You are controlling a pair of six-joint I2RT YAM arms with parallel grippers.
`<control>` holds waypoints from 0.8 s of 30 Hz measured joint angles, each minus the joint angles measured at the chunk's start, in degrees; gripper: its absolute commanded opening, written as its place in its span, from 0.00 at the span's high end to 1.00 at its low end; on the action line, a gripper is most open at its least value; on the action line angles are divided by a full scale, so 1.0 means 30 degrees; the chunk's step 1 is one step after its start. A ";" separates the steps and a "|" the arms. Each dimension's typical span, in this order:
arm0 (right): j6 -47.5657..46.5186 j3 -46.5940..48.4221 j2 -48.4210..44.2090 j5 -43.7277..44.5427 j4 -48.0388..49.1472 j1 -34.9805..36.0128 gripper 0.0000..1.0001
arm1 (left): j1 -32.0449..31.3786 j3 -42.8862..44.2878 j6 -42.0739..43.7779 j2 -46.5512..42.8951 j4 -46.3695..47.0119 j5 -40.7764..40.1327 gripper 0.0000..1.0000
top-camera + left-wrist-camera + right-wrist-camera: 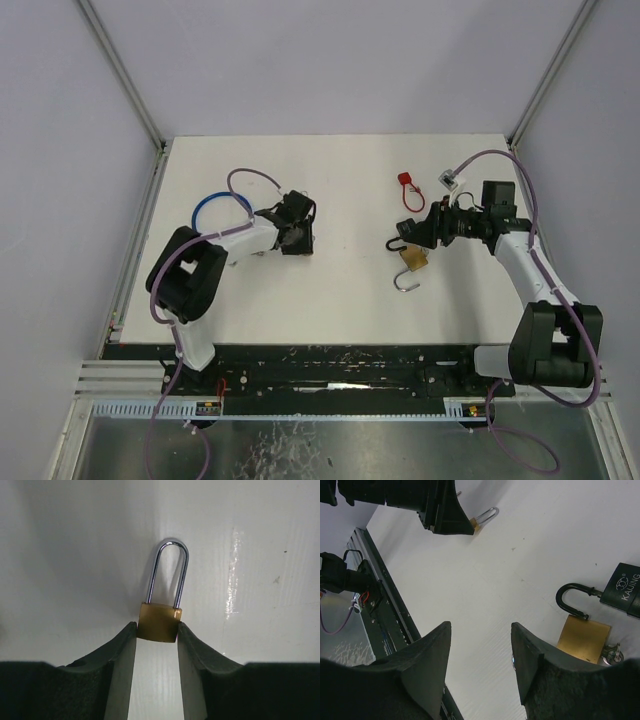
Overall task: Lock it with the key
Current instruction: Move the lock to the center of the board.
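The left jaws, matte black with curved inner faces, sit nearest in the left wrist view. They are closed partway and pinch the flat sides of a small brass padlock (159,624). Its polished steel shackle (168,572) is a tall, narrow arch with both legs meeting the body. It lies over the glossy white counter (60,555), which shows faint scuffs and a streak of glare.

In the right wrist view, the right jaws stand well apart with only bare counter between them. Just beside the right-hand one lies a larger brass padlock (583,637), with a small silvery piece (612,655) at its edge, perhaps the key. Next to it is a black padlock (622,592) printed "KAIJING", its black hook (572,597) swung open.

From above, the two bigger locks lie under the right jaws. A red tag (407,184) lies apart, farther back. A blue ring (212,205) lies beside the left arm (190,275). Pale walls with metal framing enclose the counter.
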 measured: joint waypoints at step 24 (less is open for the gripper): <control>0.0313 -0.0772 -0.1668 -0.0007 0.0277 0.0000 0.42 | 0.0022 0.1938 0.2106 -0.2164 0.0270 -0.0437 0.43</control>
